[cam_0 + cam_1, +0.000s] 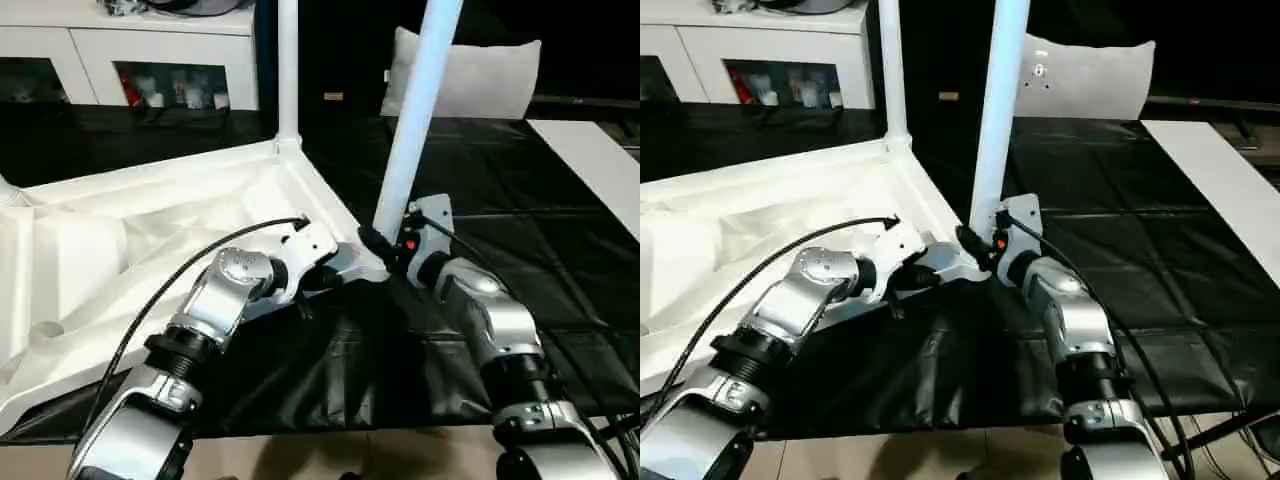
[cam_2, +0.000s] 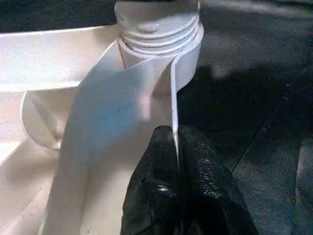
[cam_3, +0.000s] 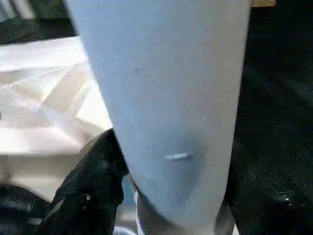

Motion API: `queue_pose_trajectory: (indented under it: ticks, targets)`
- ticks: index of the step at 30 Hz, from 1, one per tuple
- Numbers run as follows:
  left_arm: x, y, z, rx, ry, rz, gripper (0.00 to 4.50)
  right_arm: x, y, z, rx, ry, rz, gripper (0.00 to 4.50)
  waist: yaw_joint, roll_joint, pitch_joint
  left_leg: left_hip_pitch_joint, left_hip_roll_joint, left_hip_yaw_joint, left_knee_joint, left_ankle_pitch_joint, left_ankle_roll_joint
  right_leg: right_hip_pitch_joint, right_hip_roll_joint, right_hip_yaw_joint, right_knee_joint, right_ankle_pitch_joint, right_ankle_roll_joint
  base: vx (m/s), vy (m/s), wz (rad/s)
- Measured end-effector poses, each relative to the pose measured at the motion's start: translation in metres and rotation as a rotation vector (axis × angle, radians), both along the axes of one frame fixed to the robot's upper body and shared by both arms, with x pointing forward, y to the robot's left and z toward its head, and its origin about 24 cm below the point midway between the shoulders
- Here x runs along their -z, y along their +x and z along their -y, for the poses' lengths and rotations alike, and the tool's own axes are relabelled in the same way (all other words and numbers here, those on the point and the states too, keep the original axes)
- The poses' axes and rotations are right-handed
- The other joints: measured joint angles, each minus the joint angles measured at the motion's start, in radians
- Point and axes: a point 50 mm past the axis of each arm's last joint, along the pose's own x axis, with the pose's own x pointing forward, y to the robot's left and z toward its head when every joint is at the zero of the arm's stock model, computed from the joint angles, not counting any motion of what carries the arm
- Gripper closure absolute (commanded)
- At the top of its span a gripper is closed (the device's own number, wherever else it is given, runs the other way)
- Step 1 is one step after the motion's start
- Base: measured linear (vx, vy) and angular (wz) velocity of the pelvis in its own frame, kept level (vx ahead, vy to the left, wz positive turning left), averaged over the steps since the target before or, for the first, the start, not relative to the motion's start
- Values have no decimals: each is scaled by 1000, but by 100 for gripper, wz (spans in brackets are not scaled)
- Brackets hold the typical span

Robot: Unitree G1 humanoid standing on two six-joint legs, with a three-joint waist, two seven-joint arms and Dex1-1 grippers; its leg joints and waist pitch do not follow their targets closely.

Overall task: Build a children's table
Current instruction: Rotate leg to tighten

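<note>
The white table top point(image 1: 120, 190) lies upside down on a black mat, ribbed underside up. One white leg point(image 1: 288, 70) stands upright in the far corner socket. A second leg point(image 1: 415, 110) rises from the near right corner socket point(image 1: 368, 266), leaning slightly to the right. My right gripper point(image 1: 385, 246) is shut around the base of this leg, a black finger point(image 3: 93, 186) on either side. My left gripper point(image 2: 175, 147) is shut on the top's thin rim just beside that socket, where the leg's threaded end point(image 2: 159, 24) sits.
A white cabinet with glass doors point(image 1: 130, 60) stands at the back left. A white cushion point(image 1: 480, 75) leans behind the held leg. A flat white board point(image 1: 600, 160) lies at the right. The black mat point(image 1: 540, 220) ends near pale floor below my forearms.
</note>
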Motion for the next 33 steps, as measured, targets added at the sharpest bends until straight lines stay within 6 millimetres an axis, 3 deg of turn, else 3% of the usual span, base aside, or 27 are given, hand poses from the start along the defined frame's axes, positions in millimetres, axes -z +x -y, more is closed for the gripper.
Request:
queue_pose_trajectory:
  ticks: [9, 15, 21, 33]
  targets:
    - [0, -7, -20, 195, 26, 20, 450, -4, -26, 36, -318, -24, 28, 36, 28, 1, 1, -4, 1, 0, 1, 1, 2, -2, 0, -1, 0, 0, -1, 0, 0, 0]
    - [-1, -14, -30, 341, 55, 11, 450, -11, -32, 57, -449, -94, 29, 27, 44, 1, 1, -4, 1, 0, 2, 1, 2, -2, 0, -1, 0, 0, -1, 0, 0, 0]
    - [-2, -23, -36, 484, 41, -59, 450, -10, -42, 56, -672, -114, -6, 92, 54, 1, 1, -5, 1, 0, 2, 1, 2, -2, -1, -2, 0, 0, -1, 0, 0, 0]
    - [-2, -27, -35, 563, 54, -72, 450, -9, -48, 45, -840, -78, -45, 174, 78, 1, 1, -5, 1, 0, 3, 1, 2, -2, -1, -2, 1, 0, -1, 0, 0, 0]
